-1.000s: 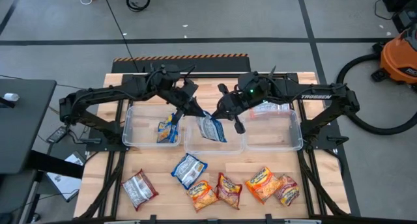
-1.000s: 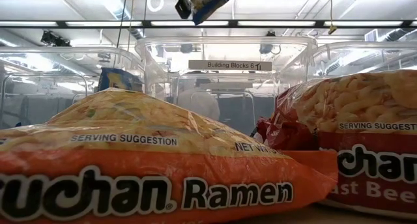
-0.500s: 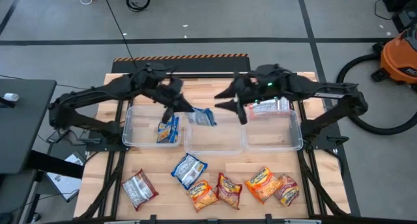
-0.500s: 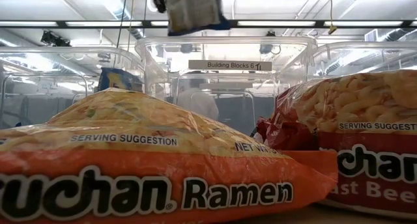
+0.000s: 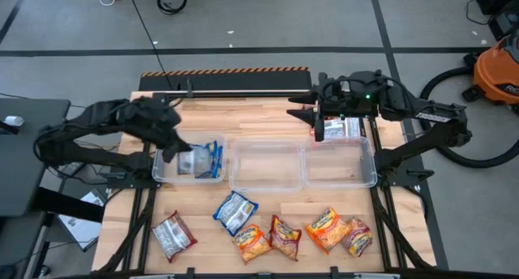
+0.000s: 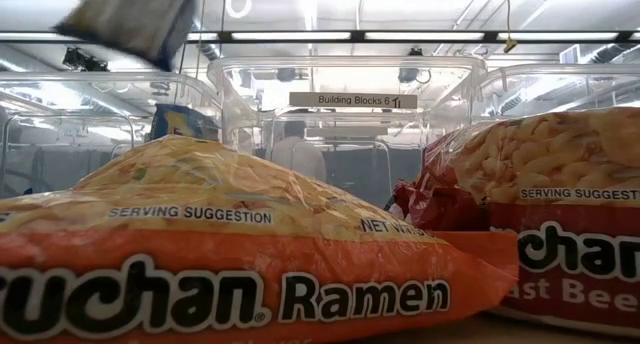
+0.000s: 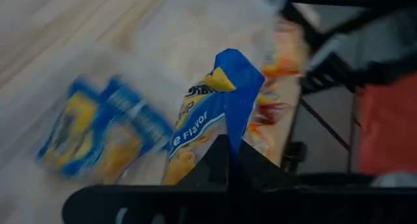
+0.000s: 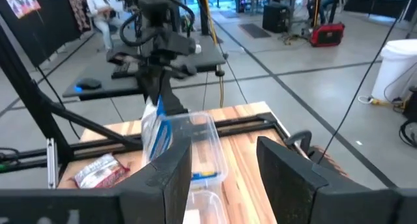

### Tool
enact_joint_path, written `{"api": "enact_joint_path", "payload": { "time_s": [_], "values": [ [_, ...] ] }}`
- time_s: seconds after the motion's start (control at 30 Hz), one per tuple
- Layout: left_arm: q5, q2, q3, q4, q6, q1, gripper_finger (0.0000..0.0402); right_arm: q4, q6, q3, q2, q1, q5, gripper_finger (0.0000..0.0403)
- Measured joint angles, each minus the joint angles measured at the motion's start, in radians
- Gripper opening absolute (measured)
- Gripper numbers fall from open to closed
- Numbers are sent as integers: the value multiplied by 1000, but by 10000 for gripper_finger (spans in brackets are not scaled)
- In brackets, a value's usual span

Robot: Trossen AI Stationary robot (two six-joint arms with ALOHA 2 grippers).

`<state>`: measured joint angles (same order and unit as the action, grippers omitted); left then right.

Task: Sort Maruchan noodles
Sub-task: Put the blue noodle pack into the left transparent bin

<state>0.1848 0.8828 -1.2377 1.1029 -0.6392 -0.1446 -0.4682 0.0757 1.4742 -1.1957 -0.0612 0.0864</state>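
One blue packet (image 7: 208, 129) hangs clamped in the fingers of the left gripper (image 5: 182, 153), held above the left bin (image 5: 160, 172), where other blue packets (image 5: 212, 159) already lie. The low view shows the held packet (image 6: 130, 19) up in the air, tilted, clear of the bin walls. So the step in hand looks like a drop-off: blue goes with blue in that left bin.

The middle bin (image 5: 268, 182) shows nothing inside it in the high view, and the right bin (image 5: 369, 173) has a red-and-silver packet (image 5: 340, 131) behind it. The right gripper (image 5: 318, 125) hovers over the table behind the middle bin with its fingers apart and holding nothing, as the right wrist view shows.

Six packets wait on the table (image 5: 203, 117) in front of the bins: a red one (image 5: 173, 234) at the left, a blue one (image 5: 235, 212), then orange (image 5: 252, 242), red (image 5: 285, 235), orange (image 5: 327, 229) and red (image 5: 357, 236) in a row.

Next, by my reading, the left arm needs to lower the packet a little inside the bin walls and part its fingers, so that the crinkly bag falls flat instead of catching on the rim. After that, the blue one on the table is the nearest pick for that arm.
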Motion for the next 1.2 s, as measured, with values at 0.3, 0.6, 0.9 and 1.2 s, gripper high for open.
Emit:
{"api": "enact_joint_path", "payload": {
  "time_s": [0.3, 0.6, 0.9, 1.2],
  "values": [
    [-411, -59, 0, 355, -441, 73, 1, -73, 110, 0, -11, 39, 0, 178],
    [-606, -9, 0, 430, -669, 77, 4, -74, 290, 0, -13, 157, 1, 178],
    [-657, 63, 4, 470, -850, 149, 3, -74, 394, 0, -13, 360, 120, 178],
    [-778, 95, 251, 304, -1151, 347, 3, -74, 371, 0, -13, 483, 316, 178]
  ]
}}
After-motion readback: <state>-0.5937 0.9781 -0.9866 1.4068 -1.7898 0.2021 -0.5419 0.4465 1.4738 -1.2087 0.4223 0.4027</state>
